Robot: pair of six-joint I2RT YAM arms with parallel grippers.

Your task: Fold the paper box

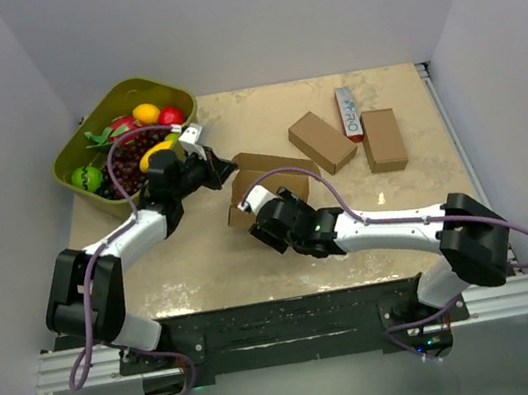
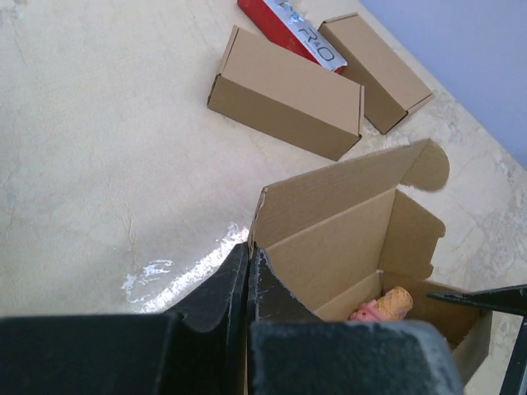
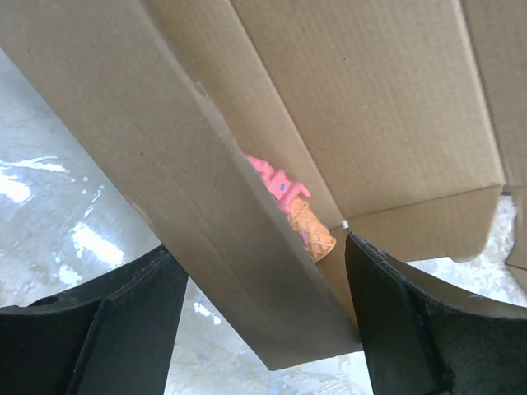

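The paper box (image 1: 276,177) lies open mid-table, its lid panel raised. In the left wrist view the box (image 2: 346,222) shows a rounded side flap and holds a pink toy ice-cream cone (image 2: 385,304). My left gripper (image 1: 223,170) is at the box's left end. Its fingers (image 2: 222,288) are shut on the edge of a box wall. My right gripper (image 1: 258,206) is at the near side, open. Its fingers (image 3: 395,304) straddle the box's front wall (image 3: 222,206) without pinching it. The toy cone (image 3: 306,224) shows behind that wall.
A green basket (image 1: 176,96) of toy fruit stands at the back left. Two plain closed cardboard boxes (image 1: 321,140) (image 1: 383,139) and a white-and-red carton (image 1: 348,112) lie at the back right. White walls enclose the table.
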